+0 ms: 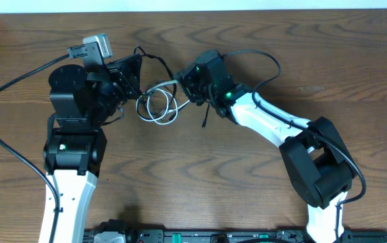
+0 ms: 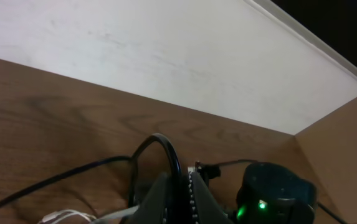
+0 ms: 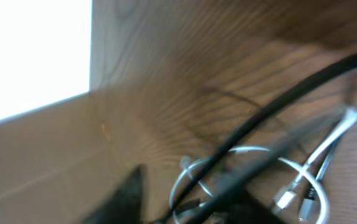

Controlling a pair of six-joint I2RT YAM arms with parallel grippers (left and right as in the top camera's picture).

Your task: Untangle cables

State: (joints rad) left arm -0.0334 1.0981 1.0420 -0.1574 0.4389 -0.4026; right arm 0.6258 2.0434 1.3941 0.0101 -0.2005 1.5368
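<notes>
left fingers (image 2: 159, 199) together, seemingly pinching black cord (image 2: 166, 146) just left of white coil (image 1: 158, 106) | right fingers (image 1: 190, 81) at coil's right edge, gap unclear | coil on counter (image 1: 247, 175) | risk: pulling apart may cinch the loops tighter

Cables (image 1: 161, 88) between left tool (image 1: 136, 92), right tool (image 1: 188, 86)

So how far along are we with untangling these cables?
Done: nothing separated yet; the white cable lies looped across the black cable. In hand: the left gripper is shut on the black cable; the right gripper sits at the loops' other side, its grip unclear. Left: pulling every cord free.
</notes>
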